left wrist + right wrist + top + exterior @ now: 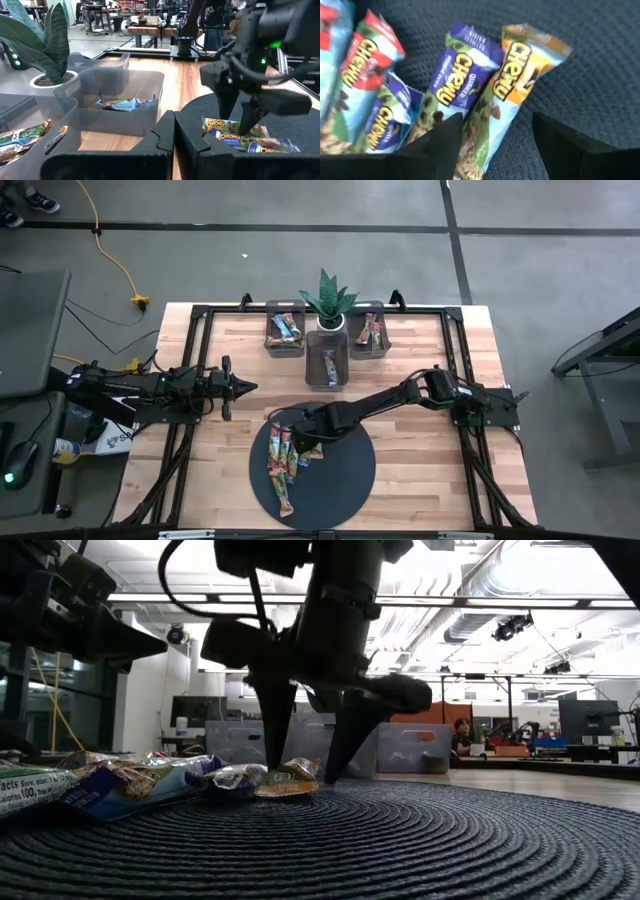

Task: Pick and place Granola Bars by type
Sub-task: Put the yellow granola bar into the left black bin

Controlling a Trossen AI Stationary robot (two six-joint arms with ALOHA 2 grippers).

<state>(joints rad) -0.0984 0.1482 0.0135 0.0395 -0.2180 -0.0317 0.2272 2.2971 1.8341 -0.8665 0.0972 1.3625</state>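
Note:
Several granola bars (283, 462) lie in a loose pile on the left part of the dark round mat (340, 477). My right gripper (303, 438) is open and points down over the pile's far end. Its fingers stand on either side of an orange-wrapped bar (522, 70), which lies flat on the mat next to a purple-wrapped bar (457, 75) and a red-wrapped one (367, 55). In the low view the right gripper (300, 772) straddles the orange bar (285, 782). My left gripper (250, 388) is shut and waits above the table, left of the bins. My right gripper comes at the orange-wrapped bar from above, pointing down, one finger (445, 142) at the side toward the purple bar and the other (560, 145) over bare mat. I cannot tell whether either finger touches the wrapper. The bar lies flat on the mat.
Three translucent grey bins hold bars at the far side: left (285, 330), middle (328, 365), right (368, 332). A potted plant (328, 302) stands between them. A black frame (200, 315) borders the wooden table. The mat's right half is bare.

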